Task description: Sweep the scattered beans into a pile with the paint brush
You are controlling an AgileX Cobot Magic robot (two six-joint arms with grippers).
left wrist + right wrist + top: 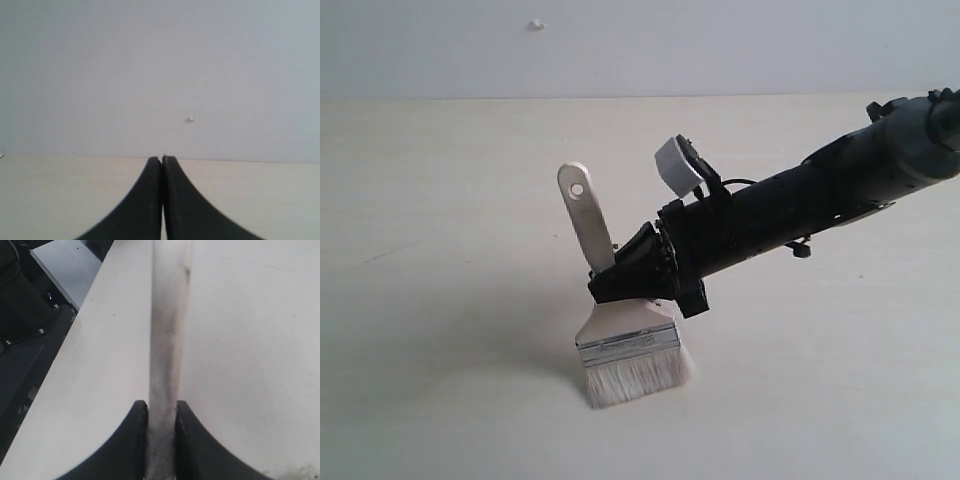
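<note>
The paint brush (620, 330) stands nearly upright on the pale table, off-white bristles splayed on the surface, silver band above them, handle with its hole leaning up and left. My right gripper (632, 272) is shut on the handle just above the band. In the right wrist view the handle (167, 330) runs up between the two black fingers of the right gripper (161, 407). My left gripper (162, 159) is shut with nothing in it, facing the wall; it does not show in the exterior view. A few beans are visible in the bottom right corner of the right wrist view.
The pale table (440, 300) stretches around the brush. The table's edge (75, 335) shows in the right wrist view, with dark equipment (25, 315) below it. A small white fixture (536, 24) sits on the back wall.
</note>
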